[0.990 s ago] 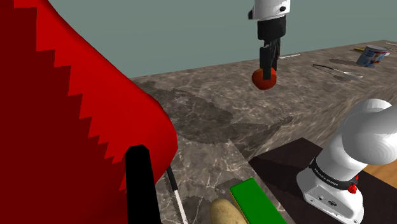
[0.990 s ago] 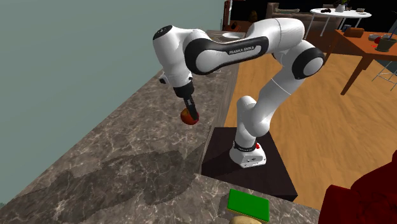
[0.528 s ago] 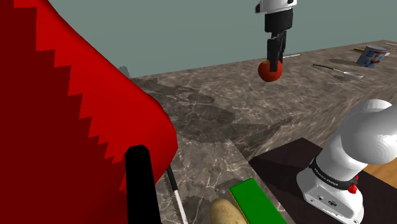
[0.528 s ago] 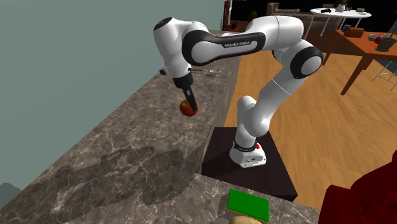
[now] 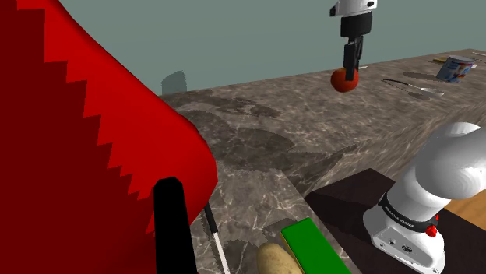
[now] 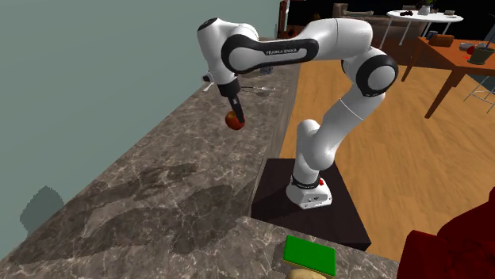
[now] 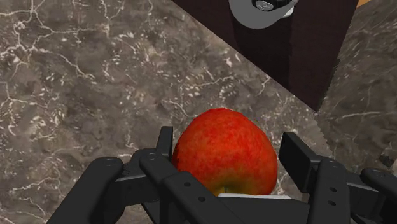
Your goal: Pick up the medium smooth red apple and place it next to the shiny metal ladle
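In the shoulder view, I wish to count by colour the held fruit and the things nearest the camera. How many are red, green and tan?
Red: 2, the apple in the gripper and the large jagged-edged thing.
Green: 1, the flat block.
Tan: 1, the potato-like thing.
Total: 4.

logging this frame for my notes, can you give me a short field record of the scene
gripper: shut on the apple
apple: red, held in the air above the counter
counter: dark veined stone
metal utensil: lying on the counter, toward the shoulder view's right of the apple
task state: apple not yet set down
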`<action>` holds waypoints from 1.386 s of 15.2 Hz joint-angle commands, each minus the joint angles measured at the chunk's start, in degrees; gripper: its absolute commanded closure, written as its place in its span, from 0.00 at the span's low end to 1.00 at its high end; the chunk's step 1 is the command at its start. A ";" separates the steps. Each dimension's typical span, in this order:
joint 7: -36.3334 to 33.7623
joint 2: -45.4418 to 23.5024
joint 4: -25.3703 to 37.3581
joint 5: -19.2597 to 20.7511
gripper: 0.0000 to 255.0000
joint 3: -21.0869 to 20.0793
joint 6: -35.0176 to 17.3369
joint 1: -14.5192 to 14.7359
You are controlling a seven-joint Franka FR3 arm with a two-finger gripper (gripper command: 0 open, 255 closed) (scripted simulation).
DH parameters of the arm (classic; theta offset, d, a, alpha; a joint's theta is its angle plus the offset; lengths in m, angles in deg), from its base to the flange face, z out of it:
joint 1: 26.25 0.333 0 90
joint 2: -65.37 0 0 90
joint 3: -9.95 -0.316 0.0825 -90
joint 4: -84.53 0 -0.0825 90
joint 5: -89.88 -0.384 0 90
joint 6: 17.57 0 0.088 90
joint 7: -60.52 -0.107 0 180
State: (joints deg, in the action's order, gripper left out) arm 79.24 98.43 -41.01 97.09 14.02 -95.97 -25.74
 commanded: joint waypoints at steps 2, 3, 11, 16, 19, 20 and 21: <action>4.26 -1.27 0.73 2.79 1.00 3.37 -1.08 -1.39; 5.64 -1.79 1.08 3.64 1.00 4.49 -1.47 -1.84; 16.72 -8.30 6.06 8.97 1.00 13.41 -5.19 -5.07; 23.88 -14.41 11.19 10.41 1.00 18.94 -7.78 -6.79; 28.39 -18.88 15.04 10.32 1.00 22.21 -9.30 -7.82; 29.95 -20.51 16.46 10.10 1.00 23.29 -9.78 -8.19; 31.53 -22.21 17.95 9.77 1.00 24.36 -10.25 -8.58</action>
State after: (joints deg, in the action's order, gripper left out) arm 109.23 77.95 -24.71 107.16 37.40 -105.90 -34.02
